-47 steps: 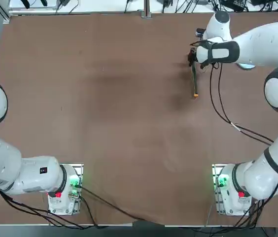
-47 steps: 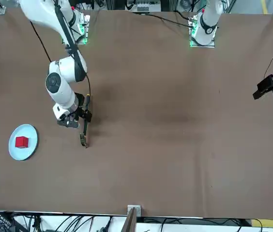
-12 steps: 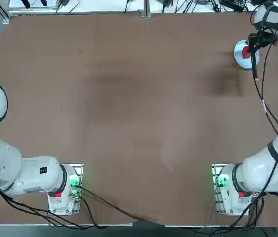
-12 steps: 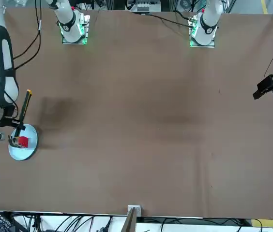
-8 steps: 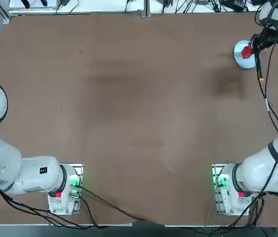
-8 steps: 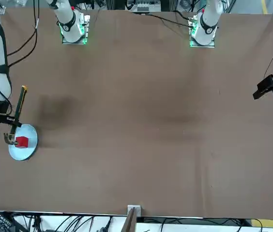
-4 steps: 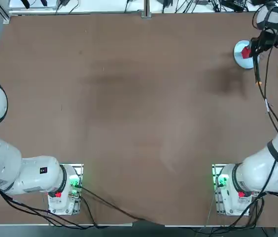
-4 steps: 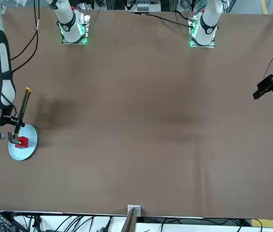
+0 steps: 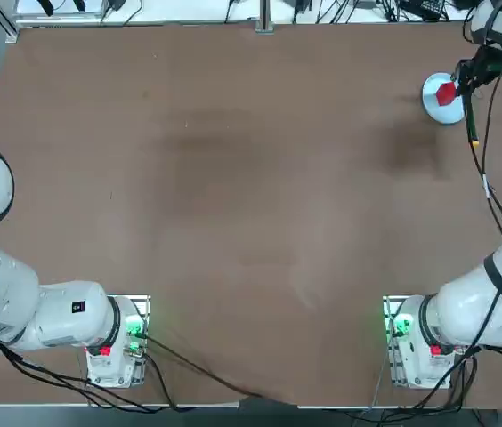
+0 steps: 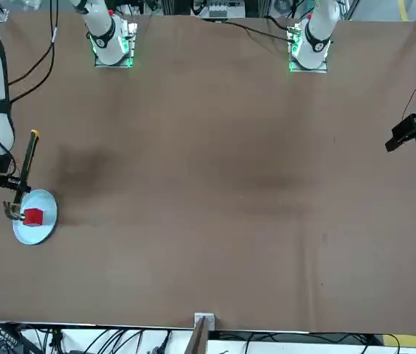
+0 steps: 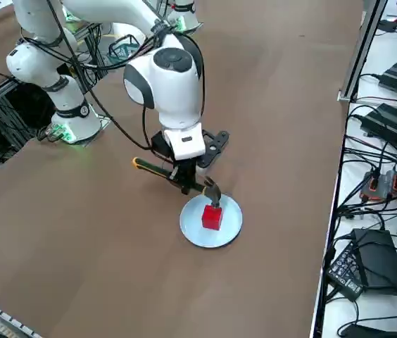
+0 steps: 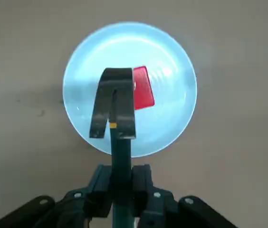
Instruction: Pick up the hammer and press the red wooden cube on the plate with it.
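— One hammer point(image 10: 29, 158), one grip, thoughts? Going left to right in the front view, starting with the right gripper point(image 12: 121, 185).

— It's clamped on the handle, closer to the head than the orange end. Decent spot imo: should tame a head-heavy tool. I'd guess it's stiff, but the slim handle might twist if pushed off-centre.

— And looks? I see a dark green handle, tilted, and a dark curved head with a split claw.

— Yep, that head's right by the cube point(image 11: 212, 217). Can't tell if they're touching tbh.

— Cube's bright red with crisp edges, sitting on the plate. Probably light and hard, so it'd take a press fine but could skid. If you ever had to grab it, opposite sides.

— Last, the plate point(image 11: 230, 229): round, pale blue, glossy, flat on the table. Likely rigid and slippery, maybe breakable, so press gently straight down. Rim's the place to hold it.
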Tool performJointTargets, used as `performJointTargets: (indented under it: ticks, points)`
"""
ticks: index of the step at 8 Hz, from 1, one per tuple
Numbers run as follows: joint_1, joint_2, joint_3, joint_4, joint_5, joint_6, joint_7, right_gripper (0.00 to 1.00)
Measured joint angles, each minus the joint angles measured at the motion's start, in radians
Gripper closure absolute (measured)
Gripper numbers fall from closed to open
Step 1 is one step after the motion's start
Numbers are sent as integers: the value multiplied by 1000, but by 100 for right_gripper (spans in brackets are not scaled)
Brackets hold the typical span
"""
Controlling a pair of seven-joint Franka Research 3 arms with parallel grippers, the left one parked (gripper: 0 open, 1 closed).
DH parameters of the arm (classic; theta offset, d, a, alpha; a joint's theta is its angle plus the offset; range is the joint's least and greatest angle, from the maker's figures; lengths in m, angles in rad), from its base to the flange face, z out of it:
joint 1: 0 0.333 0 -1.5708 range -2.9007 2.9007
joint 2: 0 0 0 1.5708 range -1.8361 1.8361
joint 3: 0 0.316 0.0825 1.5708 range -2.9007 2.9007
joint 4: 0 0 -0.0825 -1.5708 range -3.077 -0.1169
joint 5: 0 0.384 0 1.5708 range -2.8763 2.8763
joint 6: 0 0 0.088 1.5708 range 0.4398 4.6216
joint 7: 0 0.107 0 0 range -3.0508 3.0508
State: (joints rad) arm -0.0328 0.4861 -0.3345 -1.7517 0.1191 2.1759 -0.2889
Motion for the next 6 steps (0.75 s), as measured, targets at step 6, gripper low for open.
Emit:
performJointTargets:
  ticks: [6]
  points:
    - [32,-32,8,29,0,-34,-9,79]
